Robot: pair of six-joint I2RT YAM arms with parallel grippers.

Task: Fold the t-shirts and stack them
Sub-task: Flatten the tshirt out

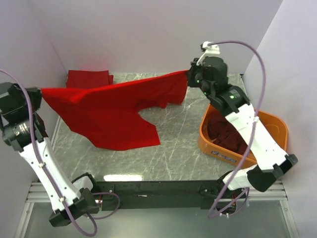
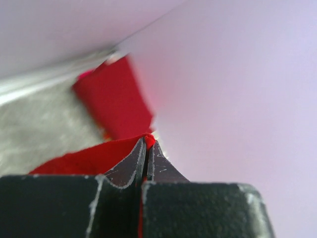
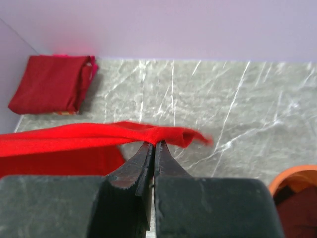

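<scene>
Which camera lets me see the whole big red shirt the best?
The top camera. It shows the whole bright red shirt stretched out between the left gripper and the right gripper. Each wrist camera shows only a small pinched edge of it at that gripper's tips, and the left one is blurry.

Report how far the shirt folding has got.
Done: a folded dark red pile lies at the far left corner. In hand: the left gripper and right gripper are both shut on the bright red shirt, stretched between them over the table, not yet folded. Left: dark maroon cloth sits in the orange tub.
</scene>
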